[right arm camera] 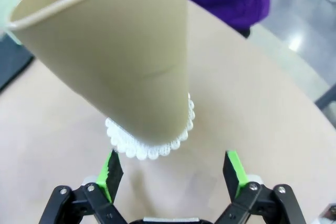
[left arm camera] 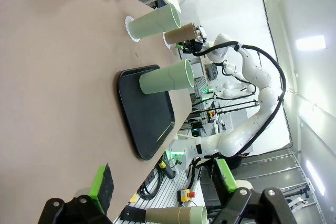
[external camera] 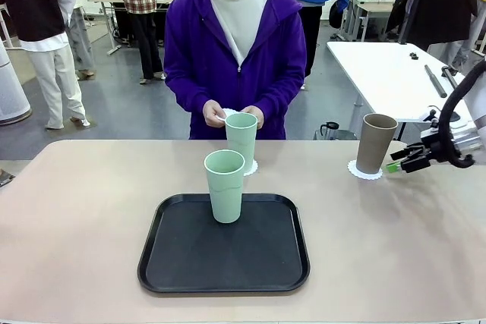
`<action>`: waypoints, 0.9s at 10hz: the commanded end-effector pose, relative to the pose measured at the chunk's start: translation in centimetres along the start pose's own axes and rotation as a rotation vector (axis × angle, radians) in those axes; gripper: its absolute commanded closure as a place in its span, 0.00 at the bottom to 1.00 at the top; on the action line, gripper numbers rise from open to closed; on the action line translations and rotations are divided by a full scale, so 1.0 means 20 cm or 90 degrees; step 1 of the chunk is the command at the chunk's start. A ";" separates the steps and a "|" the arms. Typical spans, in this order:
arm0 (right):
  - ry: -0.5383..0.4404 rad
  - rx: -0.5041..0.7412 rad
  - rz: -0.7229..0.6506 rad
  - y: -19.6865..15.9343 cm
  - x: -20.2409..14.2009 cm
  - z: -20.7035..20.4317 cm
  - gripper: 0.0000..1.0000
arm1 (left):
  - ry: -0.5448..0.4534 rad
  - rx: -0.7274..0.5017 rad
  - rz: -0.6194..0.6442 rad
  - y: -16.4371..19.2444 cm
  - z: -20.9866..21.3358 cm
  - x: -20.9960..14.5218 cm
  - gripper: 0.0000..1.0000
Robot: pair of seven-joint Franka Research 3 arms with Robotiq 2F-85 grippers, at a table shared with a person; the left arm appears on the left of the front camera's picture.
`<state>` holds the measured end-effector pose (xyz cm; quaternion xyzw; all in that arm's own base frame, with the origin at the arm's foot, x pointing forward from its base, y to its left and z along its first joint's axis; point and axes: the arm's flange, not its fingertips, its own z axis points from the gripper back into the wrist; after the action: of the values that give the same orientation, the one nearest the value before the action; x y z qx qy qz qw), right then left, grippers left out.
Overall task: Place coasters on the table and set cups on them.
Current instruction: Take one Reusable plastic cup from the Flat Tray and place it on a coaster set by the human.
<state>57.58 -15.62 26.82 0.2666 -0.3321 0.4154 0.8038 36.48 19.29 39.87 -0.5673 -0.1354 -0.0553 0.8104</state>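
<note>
Right jaws spread, just beside brown cup (external camera: pixel 376 142) on coaster (external camera: pixel 358 173) nr table (external camera: pixel 76 225) edge, left jaws spread too

my right claw (right arm camera: pixel 170 167) is black with green pads (right arm camera: pixel 111 174). at its 10 o'clock the brown cup (right arm camera: pixel 121 51) is taupe, on a white, lacy scalloped coaster (right arm camera: pixel 149 148). the mint cup (external camera: pixel 225 185) and, at its 12 o'clock, the second mint cup (external camera: pixel 241 140) are pale green. black tray (external camera: pixel 175 263), beige table (external camera: pixel 76 218), purple hoodie (external camera: pixel 190 58).

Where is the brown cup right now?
In the front view, the brown cup stands upright on a lacy coaster at the right side of the table, near the far edge. It is just beside the right gripper, whose jaws are open.
</note>
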 end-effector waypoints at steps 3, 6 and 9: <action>0.135 -0.082 -0.162 0.22 0.25 0.38 0.00 | -0.002 -0.006 -0.013 0.00 0.01 0.00 0.00; 0.240 -0.181 -0.291 0.44 0.56 0.60 0.00 | -0.002 -0.006 -0.013 0.00 0.01 0.00 0.00; 0.257 -0.285 -0.303 0.64 0.86 0.70 0.00 | -0.002 -0.006 -0.013 0.00 0.01 0.00 0.00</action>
<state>50.50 -11.95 50.24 0.0780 -0.1860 0.1879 0.9613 36.50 19.28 39.87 -0.5672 -0.1352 -0.0555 0.8105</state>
